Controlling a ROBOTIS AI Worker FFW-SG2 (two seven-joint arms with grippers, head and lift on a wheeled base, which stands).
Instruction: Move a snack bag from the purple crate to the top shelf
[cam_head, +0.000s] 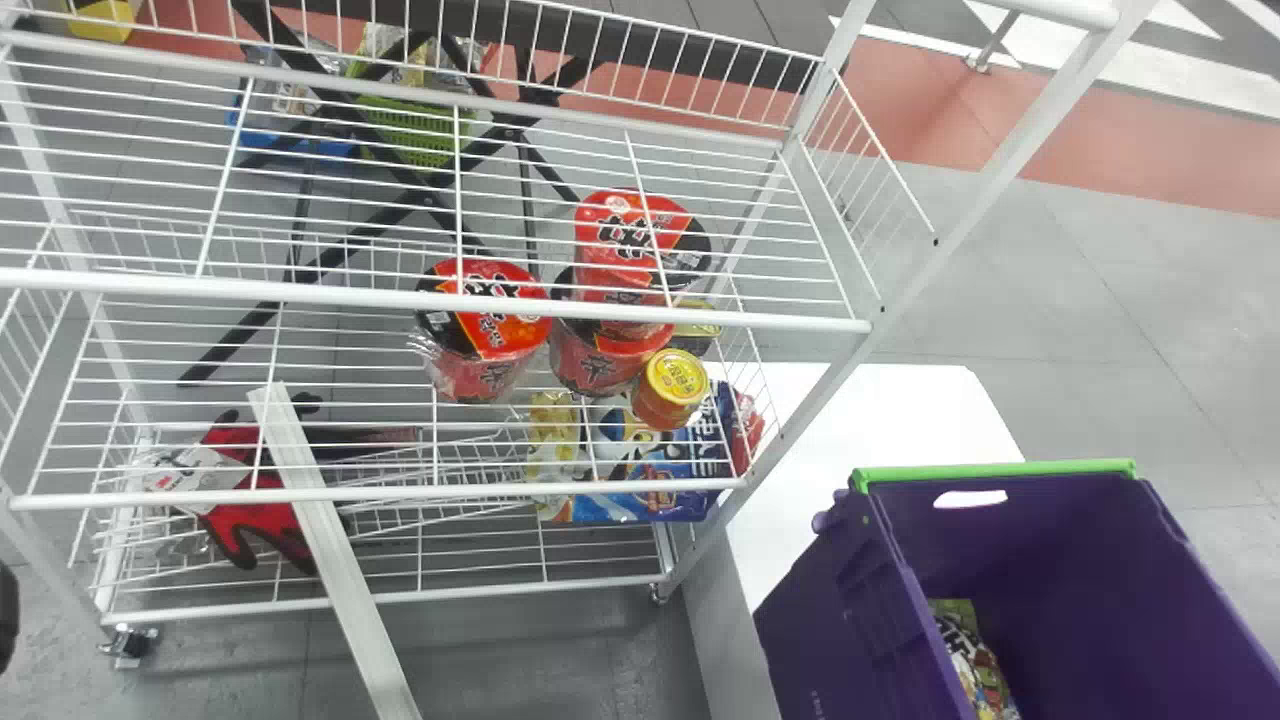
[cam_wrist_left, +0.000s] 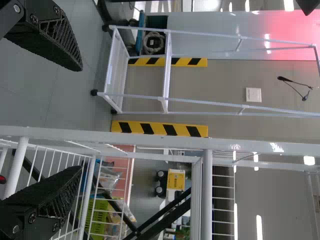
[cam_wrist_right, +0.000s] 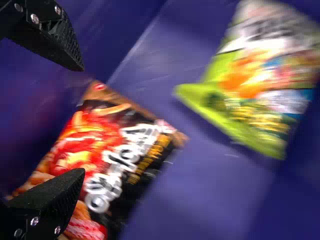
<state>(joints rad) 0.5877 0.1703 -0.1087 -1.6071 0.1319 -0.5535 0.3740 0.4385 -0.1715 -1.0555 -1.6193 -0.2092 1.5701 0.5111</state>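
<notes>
- Right gripper (cam_wrist_right: 82, 120), nearest its wrist camera, has its two fingers spread and grasps nothing.
- Just past those fingers lies the black-and-orange snack bag (cam_wrist_right: 127, 155), on the crate floor.
- Green snack bag (cam_wrist_right: 265, 85) lies apart from it, also inside.
- Left gripper (cam_head: 6, 612) sits at the head view's edge, at eight o'clock; its fingers (cam_wrist_left: 55, 42) are parted, clasping nothing.
- Purple crate (cam_head: 1000, 468), with a green rim, is at four o'clock, beside a white table (cam_head: 880, 410) at three to four.
- Top shelf (cam_head: 300, 294) spans toward ten o'clock.
- Red noodle cups (cam_head: 485, 325) stand on the tier below, near the dial's centre.
</notes>
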